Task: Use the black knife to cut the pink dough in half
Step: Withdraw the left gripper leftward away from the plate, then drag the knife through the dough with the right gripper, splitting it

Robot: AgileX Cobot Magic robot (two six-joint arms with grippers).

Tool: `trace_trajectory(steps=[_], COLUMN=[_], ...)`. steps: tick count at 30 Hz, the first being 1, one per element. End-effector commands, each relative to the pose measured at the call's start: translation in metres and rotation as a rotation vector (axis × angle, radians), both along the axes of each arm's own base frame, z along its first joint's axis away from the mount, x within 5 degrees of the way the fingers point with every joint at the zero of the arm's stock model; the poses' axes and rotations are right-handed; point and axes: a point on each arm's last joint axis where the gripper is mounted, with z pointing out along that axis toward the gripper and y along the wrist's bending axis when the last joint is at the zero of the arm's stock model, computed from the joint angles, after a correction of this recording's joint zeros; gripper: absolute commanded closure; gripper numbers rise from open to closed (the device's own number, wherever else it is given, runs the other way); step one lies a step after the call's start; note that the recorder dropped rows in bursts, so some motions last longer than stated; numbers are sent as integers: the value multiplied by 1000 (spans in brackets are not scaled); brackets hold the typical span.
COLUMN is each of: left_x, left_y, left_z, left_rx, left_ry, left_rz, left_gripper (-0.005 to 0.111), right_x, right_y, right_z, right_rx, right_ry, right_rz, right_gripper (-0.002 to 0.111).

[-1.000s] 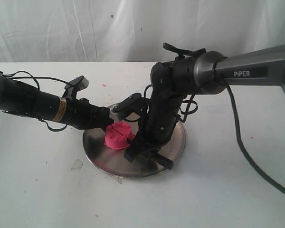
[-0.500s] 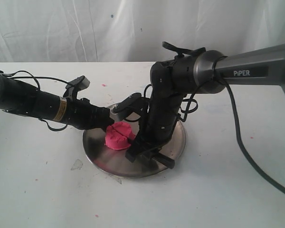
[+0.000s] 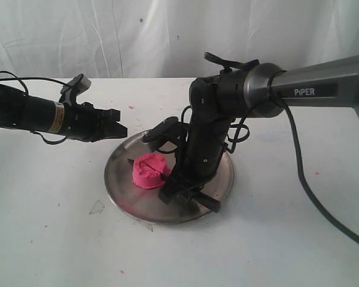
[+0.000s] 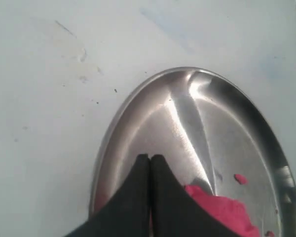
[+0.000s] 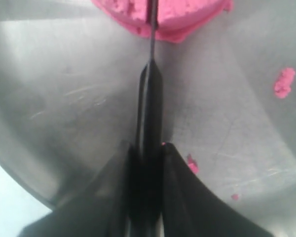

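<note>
The pink dough (image 3: 148, 170) is a small bright mound with a rough, dented top, lying on the left half of the steel plate (image 3: 222, 179) as the exterior view shows it. The black knife (image 5: 151, 94) stands on edge, its handle pinched in my right gripper (image 5: 149, 147). Its thin matte blade runs into the mound's middle, pink on both sides; how deep it sits I cannot tell

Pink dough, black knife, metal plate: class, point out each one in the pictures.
pink dough (image 3: 148, 171), exterior view, top of the mound.
black knife (image 5: 151, 94), right wrist view, wide middle section.
metal plate (image 3: 122, 185), exterior view, bare left part.
</note>
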Motion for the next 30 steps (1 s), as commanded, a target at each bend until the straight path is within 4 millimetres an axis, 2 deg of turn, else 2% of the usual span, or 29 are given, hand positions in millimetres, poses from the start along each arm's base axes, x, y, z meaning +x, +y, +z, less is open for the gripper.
trace_trajectory(steps=[1,7,12,22,30], left_x=[-1,-1,-2,-2,-2], left_y=[4,4,3,3,3], left_z=[12,14,15,15,15], left_rx=[-13,-18,-25,-25,-25], left_ry=[-21,-25,-24,-24,-24], left_rz=[-9,-14,-22,-22,-22], left_gripper=[107,107,107,107,107], right_x=[1,4,0,-11,-7], right_y=[-2,0,-9,-17,-15], right_z=[5,15,14,15,15], right_rx=[-24,-37,-132,-213,-195], right_ry=[16,26,70,187,146], right_rz=[6,17,38,53,44], right_gripper=[108,108,108,108,108])
